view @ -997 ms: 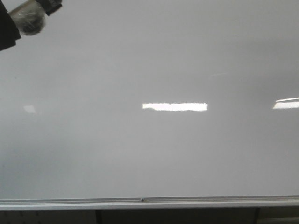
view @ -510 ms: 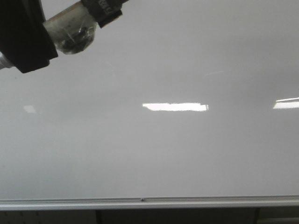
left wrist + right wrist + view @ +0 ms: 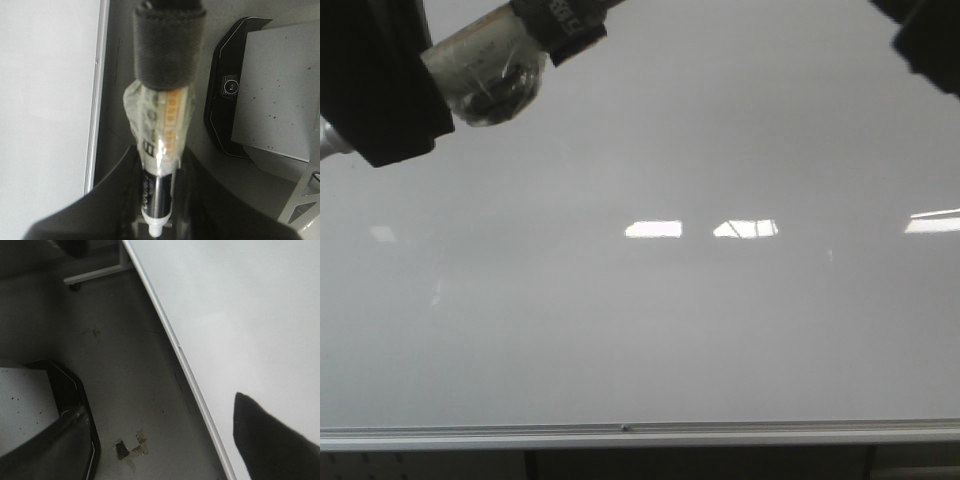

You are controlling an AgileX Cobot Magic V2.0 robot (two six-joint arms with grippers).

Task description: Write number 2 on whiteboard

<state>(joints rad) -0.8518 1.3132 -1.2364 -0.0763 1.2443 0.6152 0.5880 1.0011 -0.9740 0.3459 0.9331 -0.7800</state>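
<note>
The whiteboard (image 3: 650,330) fills the front view, glossy and grey-white, with its silver rail (image 3: 640,433) running along the lower edge. No written stroke can be made out on it; only bright light reflections (image 3: 700,229) are seen near mid-board.

A marker (image 3: 160,165) is held by the left hand (image 3: 150,220). In the left wrist view its long axis runs lengthwise through the hand, the white tip (image 3: 155,230) showing at the hand end. The barrel is wrapped in clear tape (image 3: 150,117) and capped by a dark fabric band (image 3: 169,47) at the far end. The hand's dark fingers (image 3: 110,200) are seen pressed in on either side of the barrel, pinching it. In the front view the taped end (image 3: 485,70) is seen tilted, rising toward the right, at the upper left of the board. Whether the tip touches the board cannot be told.

Beside the board edge, dark floor (image 3: 115,100) and a black-rimmed grey base plate (image 3: 280,95) are seen.

The right hand (image 3: 925,35) enters the front view only as a dark corner at upper right. In the right wrist view a dark finger (image 3: 270,440) is seen over the board; spread or pressed together cannot be told.
</note>
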